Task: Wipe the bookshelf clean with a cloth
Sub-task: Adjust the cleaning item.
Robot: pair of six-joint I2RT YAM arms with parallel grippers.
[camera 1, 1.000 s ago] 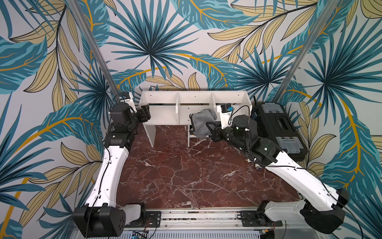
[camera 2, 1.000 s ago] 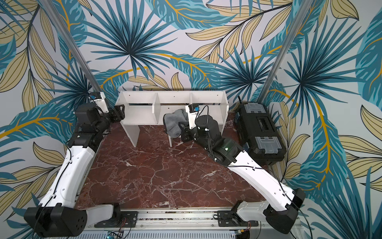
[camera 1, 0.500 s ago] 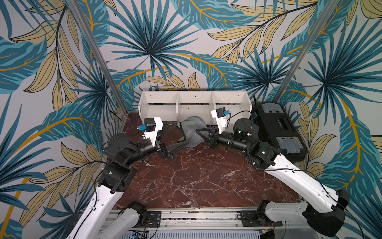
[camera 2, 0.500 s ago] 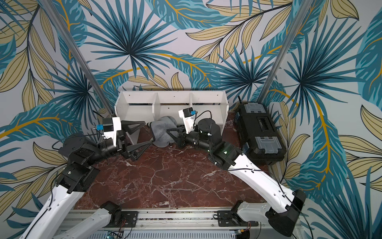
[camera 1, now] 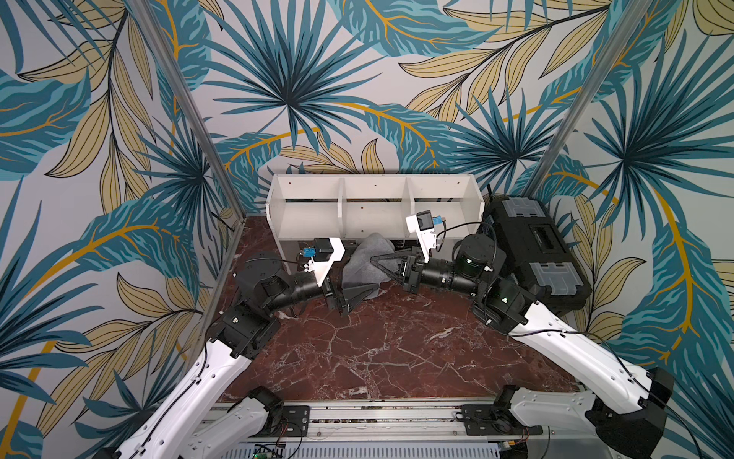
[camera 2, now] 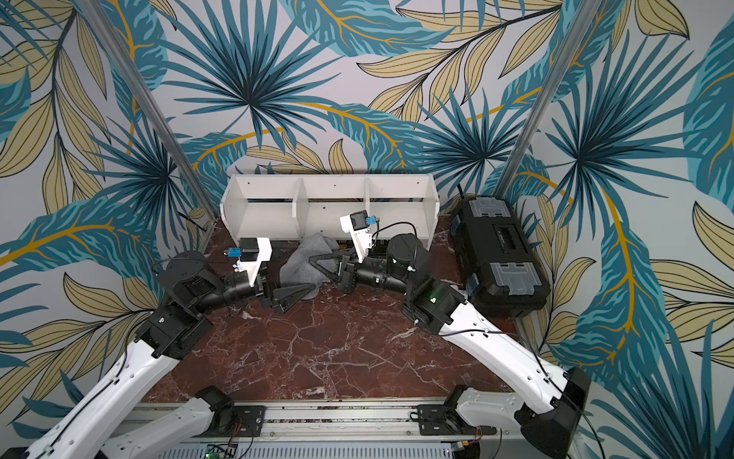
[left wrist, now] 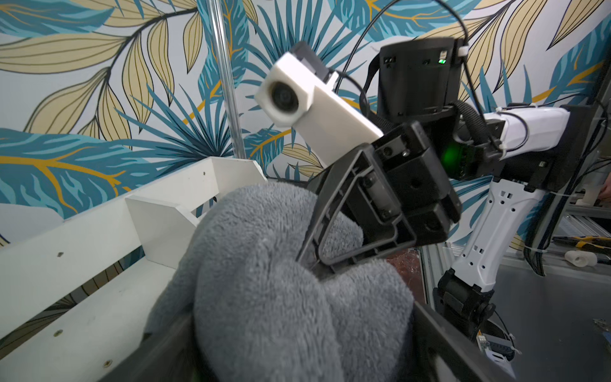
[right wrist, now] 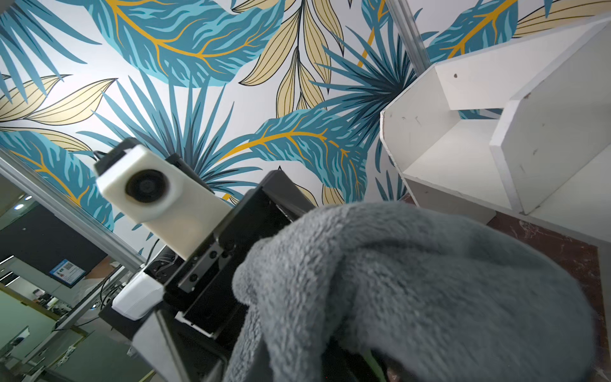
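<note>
Two grippers meet the cloth: right gripper pinches it, left gripper spread around it.

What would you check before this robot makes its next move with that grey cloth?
1. Grip: ok, the right claw is shut on the cloth.
2. Helper ready: ok, the left claw is open, a finger on each side of the cloth's lower part.
3. Cloth off the table: cannot tell from these angles.
4. Target: ok, the shelf stands upright right behind the cloth.
5. Obstacles: ok, the toolbox sits beside the shelf, lid shut.
</note>
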